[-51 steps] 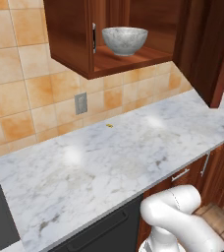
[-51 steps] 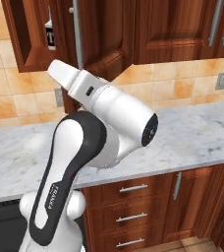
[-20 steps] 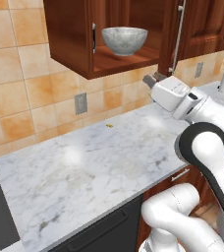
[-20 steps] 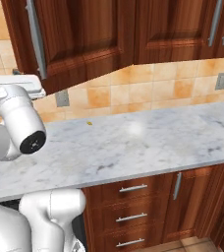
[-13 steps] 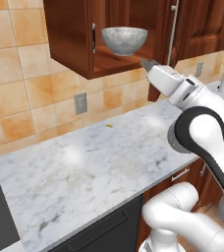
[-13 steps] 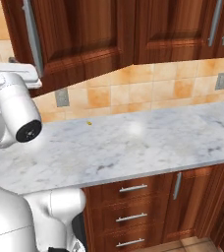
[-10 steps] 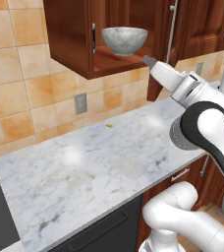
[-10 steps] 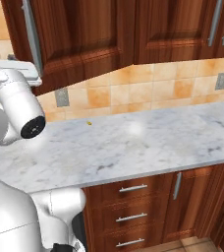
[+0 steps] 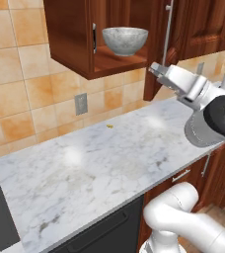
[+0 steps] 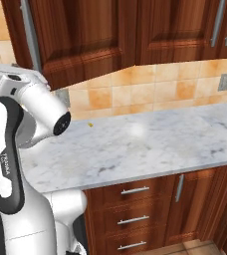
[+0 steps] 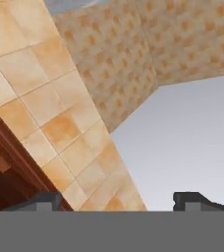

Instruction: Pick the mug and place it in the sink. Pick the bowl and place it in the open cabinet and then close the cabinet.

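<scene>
One piece of lettering is showing: pale capitals are running lengthwise down the dark section of the robot arm (image 10: 5,164) in the right base view, and they are looking like the maker's name, FRANKA, though they are sitting too small to be read with certainty. Nothing else is carrying any readable text, label, number or sign

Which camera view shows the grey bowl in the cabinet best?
The left base view: the bowl sits in full sight on the shelf of the open cabinet. In the right base view the cabinet's door covers it; the hand view faces wall tiles.
</scene>
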